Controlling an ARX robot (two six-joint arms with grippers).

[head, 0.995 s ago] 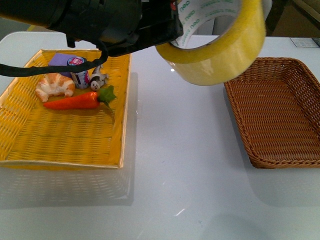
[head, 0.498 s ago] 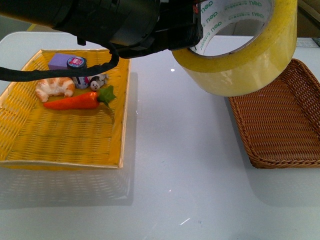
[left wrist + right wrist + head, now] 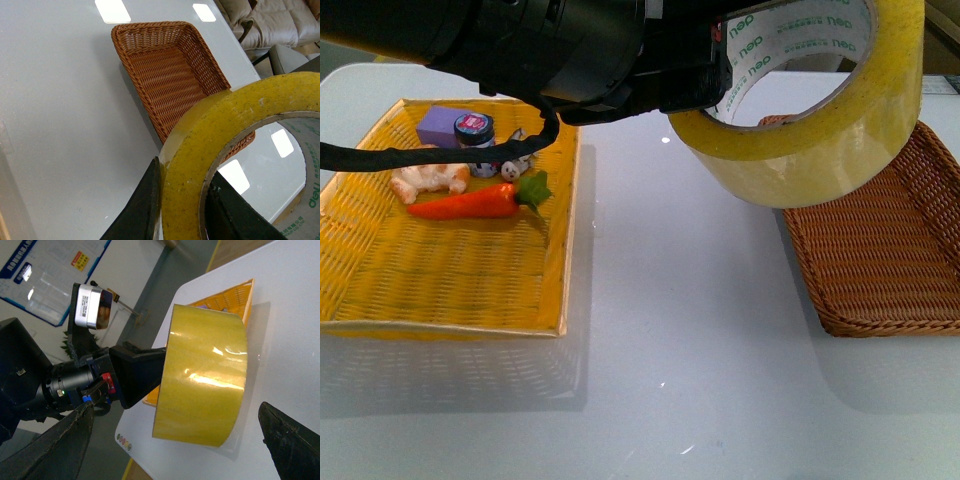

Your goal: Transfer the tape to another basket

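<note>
While aloft, tape between fingers (left arm's)

A glossy white table fills the front view, with small light glints at 12 and 6 o'clock. The left wrist view shows a beige sofa, and the right wrist view a blue-edged wall board.

Tape: translucent yellowish film, smooth and glossy, with bright highlights; the inner core is white and paper-like, printed in green.
Basket: brown woven wicker, ribbed, low sheen.
Tray: bright yellow weave, fine ribbing, slight shine.
Tabletop: white, smooth, glossy; reflects ceiling lights.
Left pincer: fingers black, matt, plastic-looking.
Carrot: smooth orange, faint gloss.
</note>
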